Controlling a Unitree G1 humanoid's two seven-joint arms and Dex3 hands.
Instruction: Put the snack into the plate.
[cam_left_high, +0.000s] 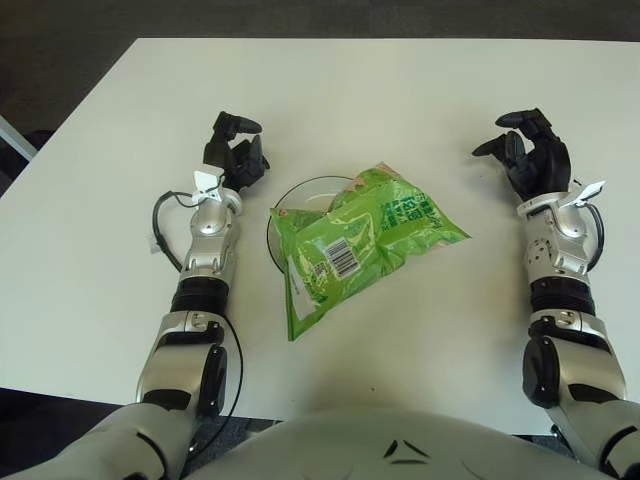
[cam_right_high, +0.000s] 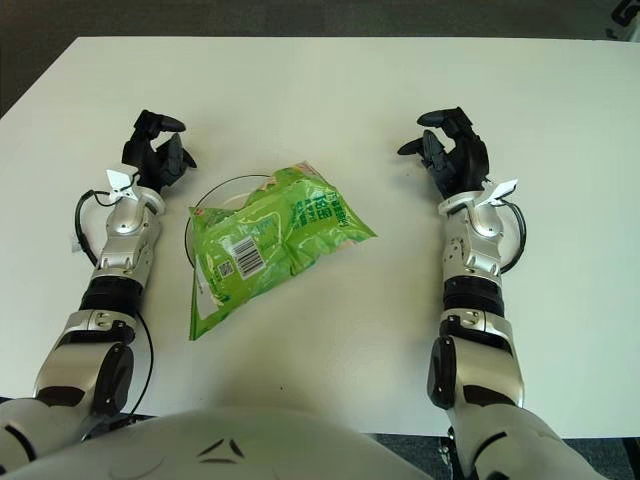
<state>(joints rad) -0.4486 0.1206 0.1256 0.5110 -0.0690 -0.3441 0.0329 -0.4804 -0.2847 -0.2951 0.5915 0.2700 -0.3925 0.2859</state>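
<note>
A green snack bag (cam_left_high: 355, 240) with a barcode label lies across a clear glass plate (cam_left_high: 300, 192), covering most of it and hanging over its near and right sides onto the table. My left hand (cam_left_high: 236, 158) is just left of the plate, fingers loosely curled, holding nothing. My right hand (cam_left_high: 528, 155) is well to the right of the bag, fingers half curled, empty.
The white table (cam_left_high: 400, 90) stretches far beyond the plate. A black cable (cam_left_high: 160, 225) loops beside my left forearm. Dark floor lies past the table's far and left edges.
</note>
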